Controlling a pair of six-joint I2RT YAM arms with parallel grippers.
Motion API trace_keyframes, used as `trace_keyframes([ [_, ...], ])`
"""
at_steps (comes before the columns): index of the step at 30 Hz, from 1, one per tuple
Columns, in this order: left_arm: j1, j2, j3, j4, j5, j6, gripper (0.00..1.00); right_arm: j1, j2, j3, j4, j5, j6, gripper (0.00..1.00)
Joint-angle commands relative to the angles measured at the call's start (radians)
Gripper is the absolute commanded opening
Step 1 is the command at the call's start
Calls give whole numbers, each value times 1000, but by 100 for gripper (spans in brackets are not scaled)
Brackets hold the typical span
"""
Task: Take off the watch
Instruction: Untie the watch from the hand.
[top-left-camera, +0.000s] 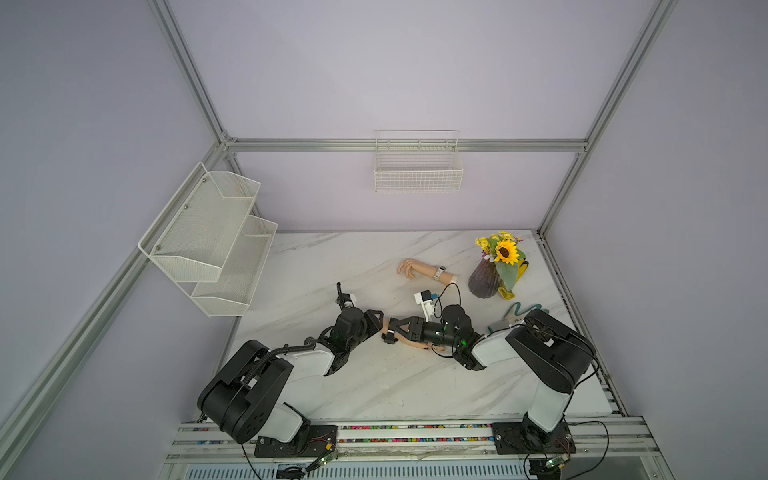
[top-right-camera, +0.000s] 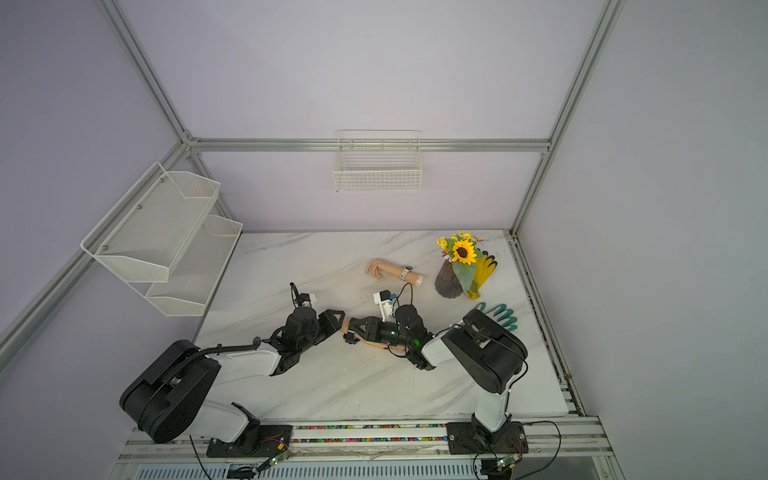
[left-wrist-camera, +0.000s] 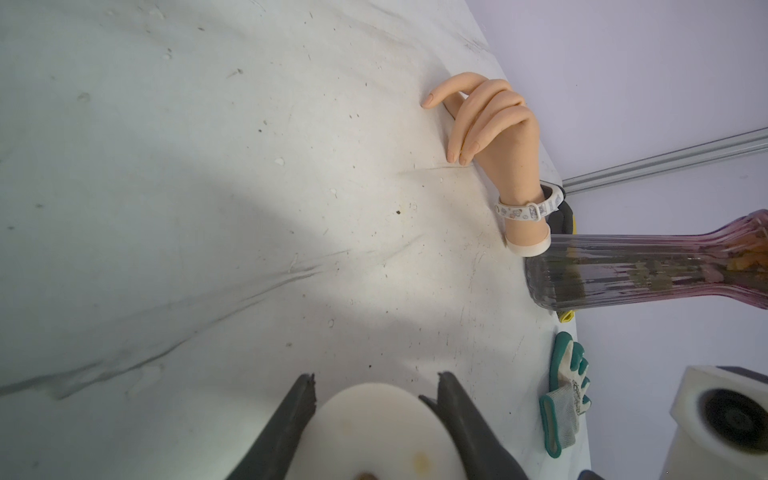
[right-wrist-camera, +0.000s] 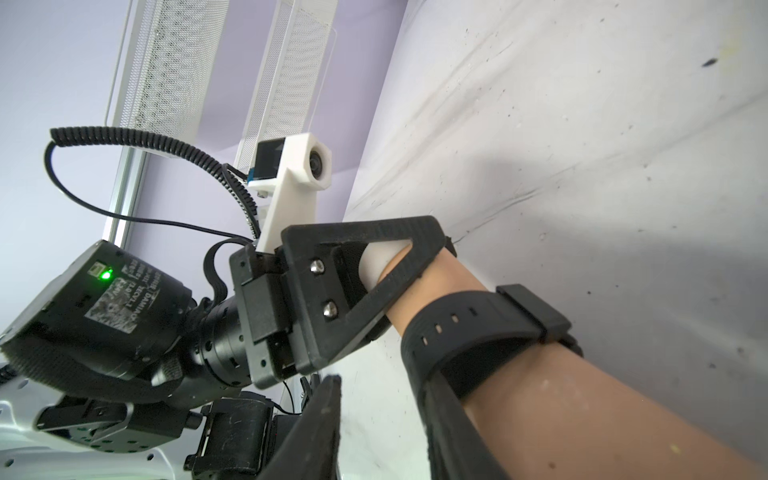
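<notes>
I've got the left gripper (left-wrist-camera: 378, 377) pinching the dummy forearm (right-wrist-camera: 582, 407), right gripper (right-wrist-camera: 380, 386) spread against the black watch (right-wrist-camera: 478, 320).

You have the mannequin arm (top-left-camera: 413, 342) at frame centre on the table (top-left-camera: 374, 386), left gripper (top-left-camera: 380, 324) at its left end, right gripper (top-left-camera: 390, 330) over it. The second mannequin hand (top-left-camera: 415, 269) lies upper right, vase (top-left-camera: 484, 282) just right of it.

My right end effector (top-left-camera: 390, 332) is covering part of the peach mannequin forearm (right-wrist-camera: 602, 415) in both top views; the black rubber watch (right-wrist-camera: 478, 316) is hiding its dial.
</notes>
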Motion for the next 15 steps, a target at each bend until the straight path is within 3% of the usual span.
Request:
trace_keyframes([
  [1, -12, -10, -14, 30, -2, 37, 5, 9, 46, 8, 159, 56, 8, 37],
  [10, -13, -14, -21, 54, 3, 45, 5, 10, 125, 30, 212, 66, 58, 37],
  [15, -16, -8, -28, 96, 28, 57, 5, 10, 139, 30, 211, 66, 70, 25],
])
